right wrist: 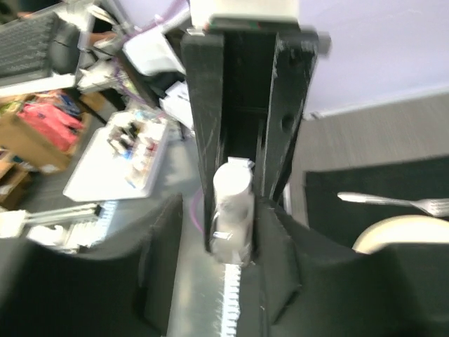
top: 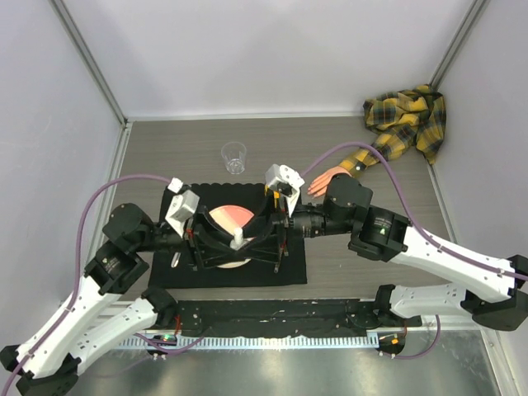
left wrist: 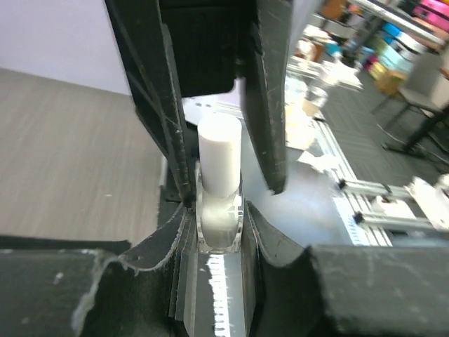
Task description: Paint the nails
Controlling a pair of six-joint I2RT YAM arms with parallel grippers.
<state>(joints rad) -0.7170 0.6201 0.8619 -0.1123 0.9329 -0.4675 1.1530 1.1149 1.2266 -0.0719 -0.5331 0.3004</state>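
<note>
A tiny clear bottle with a white cap (top: 238, 241) is held in the air over the plate between both grippers. My left gripper (top: 232, 245) is shut on its clear body (left wrist: 219, 226). My right gripper (top: 252, 233) faces it, with its fingers on either side of the white cap (right wrist: 232, 188) and a small gap on one side. The pale peach mannequin hand (top: 323, 180) lies on the table behind my right wrist, its yellow-and-black plaid sleeve (top: 404, 120) running to the far right corner. Its nails are too small to make out.
A pinkish plate (top: 227, 218) sits on a black mat (top: 165, 272) under the grippers. A fork (right wrist: 393, 203) lies on the mat beside the plate. A clear plastic cup (top: 234, 157) stands behind the mat. Walls enclose the table on the left, back and right.
</note>
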